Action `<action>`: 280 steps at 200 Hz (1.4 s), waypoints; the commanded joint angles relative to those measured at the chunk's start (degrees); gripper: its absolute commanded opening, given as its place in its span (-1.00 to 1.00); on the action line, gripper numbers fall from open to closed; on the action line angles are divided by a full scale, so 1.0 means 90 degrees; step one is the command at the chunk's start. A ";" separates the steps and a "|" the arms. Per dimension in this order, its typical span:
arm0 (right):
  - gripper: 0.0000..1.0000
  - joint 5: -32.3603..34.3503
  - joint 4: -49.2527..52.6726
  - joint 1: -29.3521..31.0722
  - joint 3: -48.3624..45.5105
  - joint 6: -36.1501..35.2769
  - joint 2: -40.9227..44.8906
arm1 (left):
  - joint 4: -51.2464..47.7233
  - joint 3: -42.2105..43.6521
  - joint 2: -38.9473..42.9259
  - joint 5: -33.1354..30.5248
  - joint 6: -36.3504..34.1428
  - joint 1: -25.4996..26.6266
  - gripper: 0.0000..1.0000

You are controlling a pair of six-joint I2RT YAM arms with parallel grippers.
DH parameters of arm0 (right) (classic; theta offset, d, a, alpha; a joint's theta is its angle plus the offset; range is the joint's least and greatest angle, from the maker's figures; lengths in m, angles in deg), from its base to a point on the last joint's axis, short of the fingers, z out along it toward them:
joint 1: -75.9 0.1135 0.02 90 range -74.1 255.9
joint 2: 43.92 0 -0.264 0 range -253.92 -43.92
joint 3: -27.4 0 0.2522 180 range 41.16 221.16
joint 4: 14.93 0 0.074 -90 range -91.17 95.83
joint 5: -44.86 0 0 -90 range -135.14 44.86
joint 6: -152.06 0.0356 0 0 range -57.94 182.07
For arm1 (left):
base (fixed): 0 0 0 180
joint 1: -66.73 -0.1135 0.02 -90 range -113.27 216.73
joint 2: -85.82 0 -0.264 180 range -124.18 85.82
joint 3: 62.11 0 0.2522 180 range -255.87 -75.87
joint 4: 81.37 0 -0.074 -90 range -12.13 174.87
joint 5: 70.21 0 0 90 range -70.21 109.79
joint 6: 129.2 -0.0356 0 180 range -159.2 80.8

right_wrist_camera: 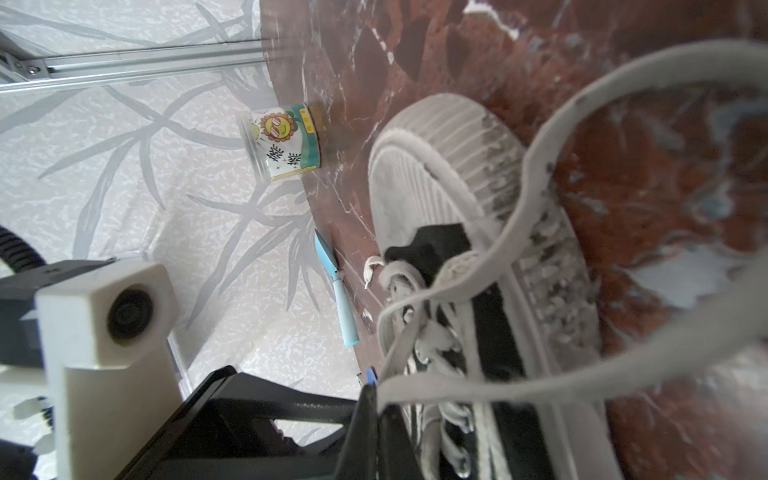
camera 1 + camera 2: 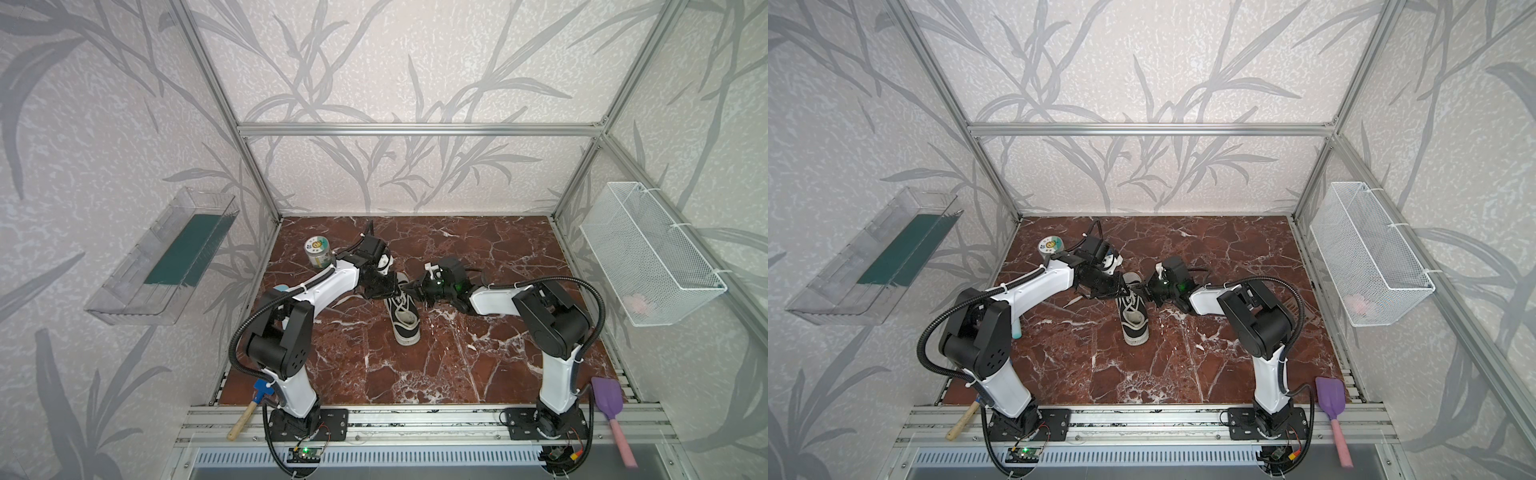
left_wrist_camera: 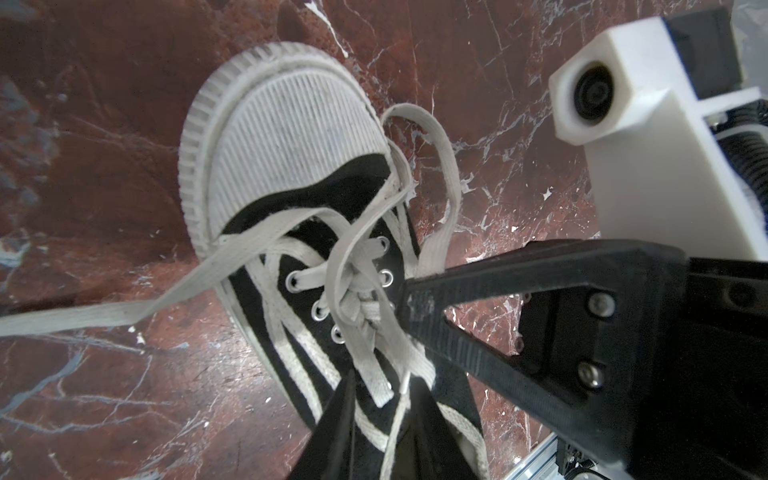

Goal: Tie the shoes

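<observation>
Black sneaker (image 2: 406, 330), white laces (image 3: 104, 316), red-brown marbled table (image 2: 457, 374)

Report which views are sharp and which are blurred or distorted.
Right wrist view: the white flat lace nearest the lens is blurred, the printed can sharper. Left wrist view: the black canvas sneaker is sharp at its ribbed white toe. Both top views: even light, aluminium frame posts splay outward.
</observation>
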 commanded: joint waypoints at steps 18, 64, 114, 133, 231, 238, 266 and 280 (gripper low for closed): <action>-1.00 -0.0179 -0.0523 0.0024 -0.0143 0.0266 -0.0137 | 0.0088 0.0205 0.0105 0.0156 0.0042 -0.0013 -0.47; -1.00 -0.0165 -0.0398 0.0028 -0.0234 0.0215 -0.0110 | 0.0185 0.0342 0.0181 0.0229 0.0080 -0.0013 -0.48; -1.00 -0.0101 -0.0435 0.0028 -0.0426 0.0238 -0.0080 | 0.0280 0.0412 0.0302 0.0327 0.0147 -0.0013 -0.48; -1.00 -0.0091 -0.0436 0.0024 -0.0467 0.0238 -0.0058 | 0.0299 0.0421 0.0342 0.0360 0.0157 -0.0012 -0.48; -1.00 -0.0235 -0.1465 0.0039 -0.0628 0.0814 -0.0277 | 0.0339 0.0615 0.0514 0.0464 0.0181 0.0001 -0.48; -1.00 -0.0247 -0.1494 0.0035 -0.0632 0.0838 -0.0303 | 0.0346 0.0630 0.0537 0.0464 0.0191 0.0004 -0.48; -1.00 -0.0257 -0.1476 0.0077 -0.0636 0.0829 -0.0296 | 0.0378 0.0675 0.0578 0.0503 0.0209 0.0004 -0.48; -1.00 -0.0267 -0.1470 0.0083 -0.0653 0.0822 -0.0295 | 0.0375 0.0675 0.0582 0.0503 0.0210 0.0002 -0.48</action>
